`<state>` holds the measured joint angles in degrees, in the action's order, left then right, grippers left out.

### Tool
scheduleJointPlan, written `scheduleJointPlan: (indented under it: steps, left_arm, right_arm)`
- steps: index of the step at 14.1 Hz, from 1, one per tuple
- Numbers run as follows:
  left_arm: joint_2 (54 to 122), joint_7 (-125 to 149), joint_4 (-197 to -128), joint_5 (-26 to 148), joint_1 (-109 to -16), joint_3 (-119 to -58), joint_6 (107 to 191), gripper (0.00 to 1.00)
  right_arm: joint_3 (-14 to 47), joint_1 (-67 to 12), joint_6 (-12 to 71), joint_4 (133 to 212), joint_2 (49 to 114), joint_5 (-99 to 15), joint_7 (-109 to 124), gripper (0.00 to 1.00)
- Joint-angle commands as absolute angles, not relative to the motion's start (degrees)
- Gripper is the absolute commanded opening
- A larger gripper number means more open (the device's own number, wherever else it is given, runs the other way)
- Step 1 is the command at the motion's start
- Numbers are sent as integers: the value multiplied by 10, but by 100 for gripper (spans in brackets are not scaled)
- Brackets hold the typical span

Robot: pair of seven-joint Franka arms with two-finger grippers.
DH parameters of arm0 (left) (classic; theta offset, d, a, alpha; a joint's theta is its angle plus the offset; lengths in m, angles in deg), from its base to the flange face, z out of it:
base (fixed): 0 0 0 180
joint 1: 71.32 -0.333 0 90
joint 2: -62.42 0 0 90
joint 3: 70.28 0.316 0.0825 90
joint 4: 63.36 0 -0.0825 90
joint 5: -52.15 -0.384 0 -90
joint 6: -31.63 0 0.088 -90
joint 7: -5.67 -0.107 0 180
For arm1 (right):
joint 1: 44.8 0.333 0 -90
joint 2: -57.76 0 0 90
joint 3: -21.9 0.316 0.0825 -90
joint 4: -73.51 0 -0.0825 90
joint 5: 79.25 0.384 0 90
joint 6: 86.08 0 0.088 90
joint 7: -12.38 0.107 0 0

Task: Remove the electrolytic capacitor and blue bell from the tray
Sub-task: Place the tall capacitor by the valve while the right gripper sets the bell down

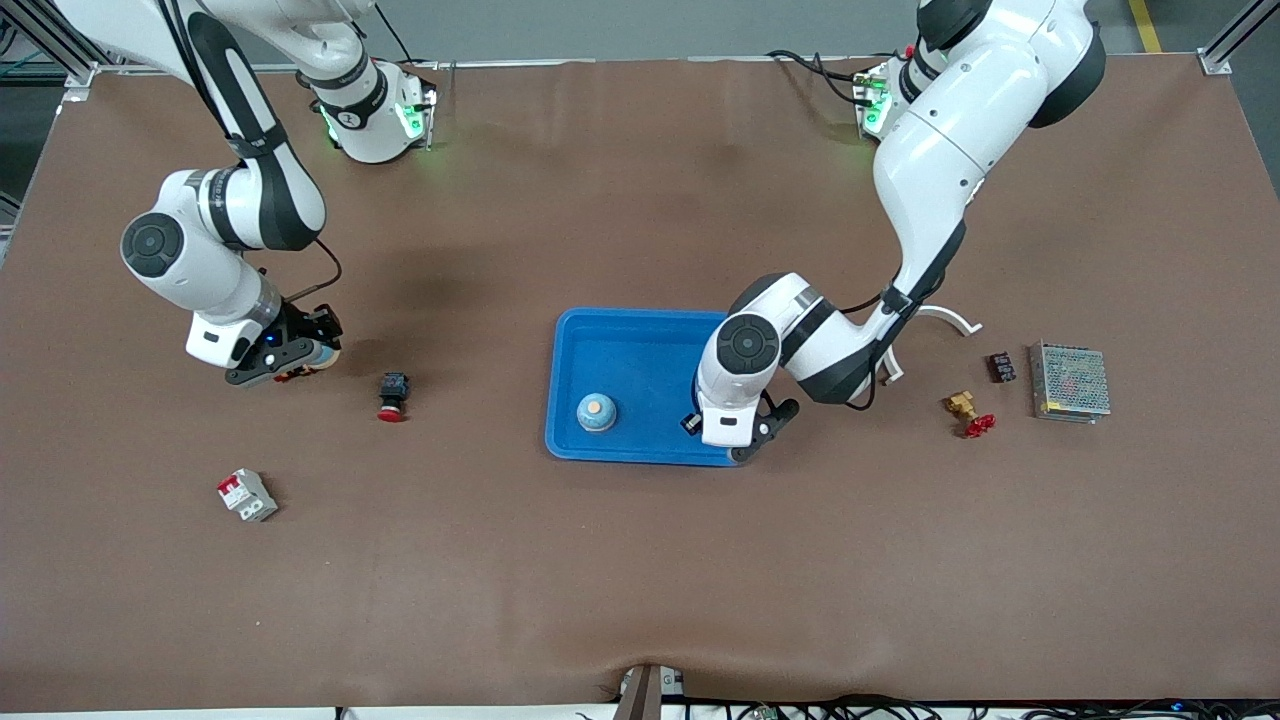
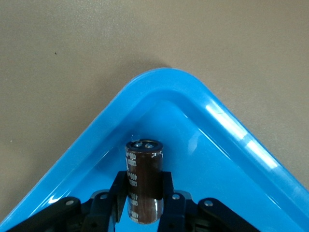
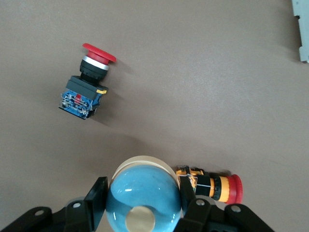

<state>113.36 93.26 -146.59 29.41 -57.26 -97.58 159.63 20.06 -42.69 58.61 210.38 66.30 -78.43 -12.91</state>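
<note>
brown table [image 1: 640, 580], blue tray [image 1: 640, 330], scattered parts

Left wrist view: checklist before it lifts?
1. Left gripper shut on electrolytic capacitor: ok.
2. Capacitor centred between the fingers: ok.
3. Capacitor base off the floor of the tray: cannot tell.
4. Capacitor out of the tray: not ok, it is in a corner.
5. Right gripper shut on a blue bell, over bare table away from the tray: ok.
6. Tray free of bells: not ok, another blue bell sits inside.
</note>
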Motion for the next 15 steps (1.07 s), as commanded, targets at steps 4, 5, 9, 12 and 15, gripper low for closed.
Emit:
scheduleJointPlan:
  steps: [4,5,9,12,15]
  left_arm:
    - [1101,929,-1450,296,-559,-979,1560,0]
    - [1087,929,-1451,296,-560,-979,1551,0]
    - [1030,888,-1452,296,-573,-977,1496,0]
    - [993,767,-1459,298,-626,-978,1434,0]
    - [975,679,-1477,298,-672,-979,1397,0]
  right_arm:
    - [204,-416,619,2107,692,-781,-128,55]
    - [204,-414,624,2107,695,-780,-127,55]
    - [204,-410,660,2107,727,-781,-127,55]
    - [205,-408,680,2107,742,-781,-127,55]
    - [205,-407,692,2107,755,-781,-127,55]
